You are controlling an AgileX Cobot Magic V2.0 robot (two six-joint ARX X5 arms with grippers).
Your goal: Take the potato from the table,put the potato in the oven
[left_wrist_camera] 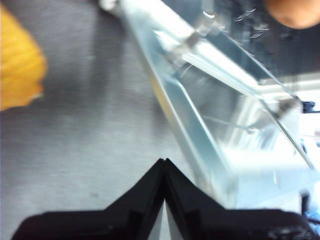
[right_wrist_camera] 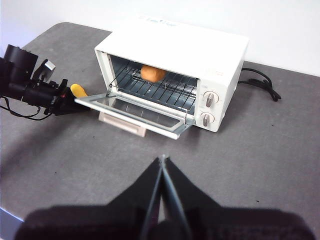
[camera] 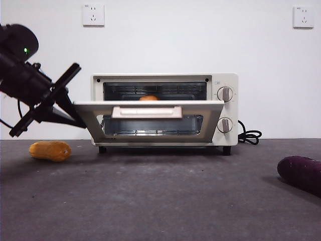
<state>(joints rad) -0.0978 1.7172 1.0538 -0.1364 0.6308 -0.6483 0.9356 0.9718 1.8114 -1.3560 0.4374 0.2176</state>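
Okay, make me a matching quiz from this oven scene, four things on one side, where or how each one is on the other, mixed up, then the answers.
1 potato
2 oven door
3 left gripper
4 purple item

A at the door's side edge
B on the rack inside the oven
C hanging open, about level
D on the table, far from the oven

1-B, 2-C, 3-A, 4-D

On my left I see an elongated yellow-orange ridged item lying on its side. Far off to the right lies a dark purple oblong item, cut by the picture's edge. Two white wall sockets sit high on the pale wall behind.
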